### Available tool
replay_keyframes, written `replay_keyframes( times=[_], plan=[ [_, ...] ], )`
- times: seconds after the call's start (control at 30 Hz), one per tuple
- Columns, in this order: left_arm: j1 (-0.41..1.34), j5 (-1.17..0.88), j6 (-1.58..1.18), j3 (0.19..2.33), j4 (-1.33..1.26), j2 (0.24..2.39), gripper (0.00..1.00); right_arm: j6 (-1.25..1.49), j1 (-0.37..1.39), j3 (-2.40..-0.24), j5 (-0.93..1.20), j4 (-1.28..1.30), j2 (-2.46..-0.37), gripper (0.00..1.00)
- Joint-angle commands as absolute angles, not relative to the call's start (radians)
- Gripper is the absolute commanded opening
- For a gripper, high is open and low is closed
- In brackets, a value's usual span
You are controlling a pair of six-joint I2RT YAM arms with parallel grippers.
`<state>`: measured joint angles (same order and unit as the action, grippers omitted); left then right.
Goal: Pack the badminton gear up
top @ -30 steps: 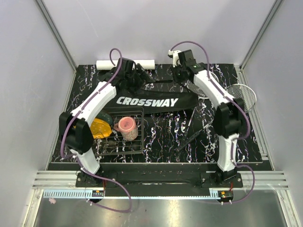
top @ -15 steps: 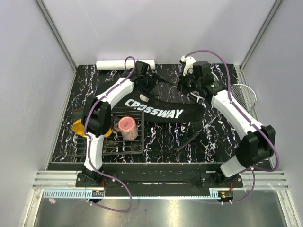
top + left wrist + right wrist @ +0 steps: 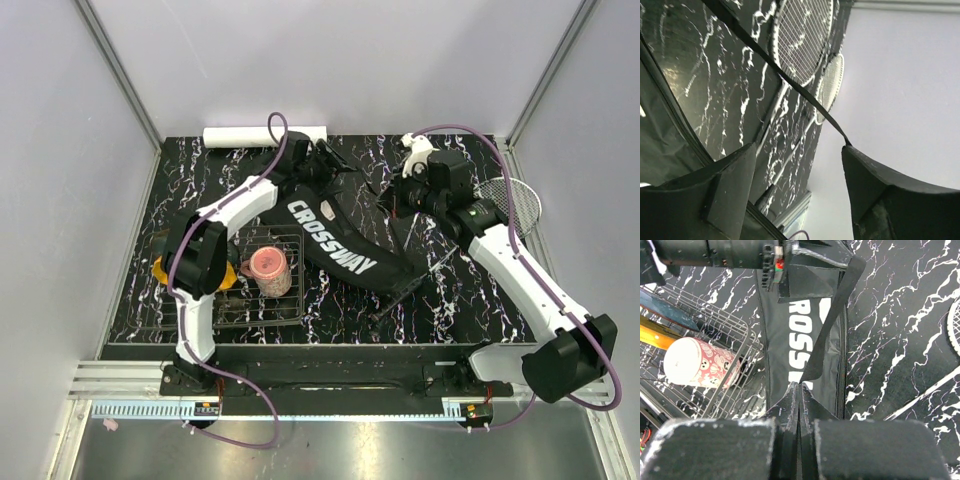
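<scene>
The long black CROSSWAY bag (image 3: 345,245) lies diagonally across the middle of the mat. My right gripper (image 3: 800,387) is shut on the bag's black strap (image 3: 832,320), above the bag's far right part (image 3: 402,198). My left gripper (image 3: 800,147) hovers open at the bag's far left end (image 3: 318,166); a thin strap (image 3: 790,80) runs taut to its right fingertip (image 3: 847,150), with nothing between the fingers. Two white-strung rackets (image 3: 802,40) (image 3: 832,85) lie at the far right, one head (image 3: 512,200) showing from above. The white tube (image 3: 265,135) lies along the back edge.
A wire basket (image 3: 285,305) stands at the near left and holds a pink cup (image 3: 268,270). A yellow-black object (image 3: 163,270) sits by its left side. White walls enclose the mat on three sides.
The bag has swung from level to diagonal, its right end now nearer the front. The right arm has risen, strap still held. The left gripper's jaws have narrowed a little.
</scene>
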<state>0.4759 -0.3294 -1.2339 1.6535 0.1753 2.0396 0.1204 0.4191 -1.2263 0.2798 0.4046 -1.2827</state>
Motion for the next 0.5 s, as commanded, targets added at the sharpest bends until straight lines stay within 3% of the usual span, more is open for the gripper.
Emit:
replay_keyframes(
  times=[0.0, 0.07, 0.2, 0.33, 0.47],
  plan=[
    [0.474, -0.442, -1.252, 1.513, -0.046, 1.890, 0.73, 0.187, 0.425, -1.245, 0.236, 0.360, -1.252, 0.00],
    [0.474, -0.472, -1.287, 1.422, -0.159, 1.823, 0.73, 0.209, 0.425, -1.253, 0.212, 0.360, -1.253, 0.00],
    [0.477, -0.462, -1.331, 1.258, -0.314, 1.737, 0.86, 0.216, 0.426, -1.256, 0.230, 0.357, -1.272, 0.00],
    [0.503, -0.505, -1.333, 1.408, -0.206, 1.827, 0.99, 0.221, 0.426, -1.235, 0.276, 0.338, -1.269, 0.00],
    [0.531, -0.483, -1.400, 1.489, -0.190, 1.907, 0.99, 0.222, 0.426, -1.215, 0.301, 0.333, -1.241, 0.00]
  ],
)
